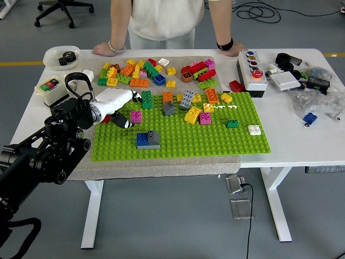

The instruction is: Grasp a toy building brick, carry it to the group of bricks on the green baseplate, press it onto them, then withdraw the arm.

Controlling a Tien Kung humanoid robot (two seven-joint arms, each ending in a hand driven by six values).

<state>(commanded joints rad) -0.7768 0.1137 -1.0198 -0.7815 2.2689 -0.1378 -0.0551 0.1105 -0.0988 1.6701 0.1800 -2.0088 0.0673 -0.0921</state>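
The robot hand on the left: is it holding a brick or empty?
Empty. The left robot hand hovers at the green baseplate's left edge near a pink brick, apparently not touching it; nothing is between its fingers.

This is a robotics lab or test room. A white height-adjustable tabletop (302, 143) stands on a grey industrial floor (178, 216) marked with a yellow line (21, 63). Beside the green baseplate (180, 137) sits a control box (254, 73) with coloured push buttons and a red emergency-stop knob; a second small box (49, 90) with red and green buttons sits at the left edge. Loose electronics, adapters and bagged parts (315, 94) lie at the right end. Cables (269, 11) trail over the floor, and another hangs from under the tabletop. An office chair base (63, 12) shows at the top left. A person (161, 21) stands at the far side, both hands resting on the tabletop.
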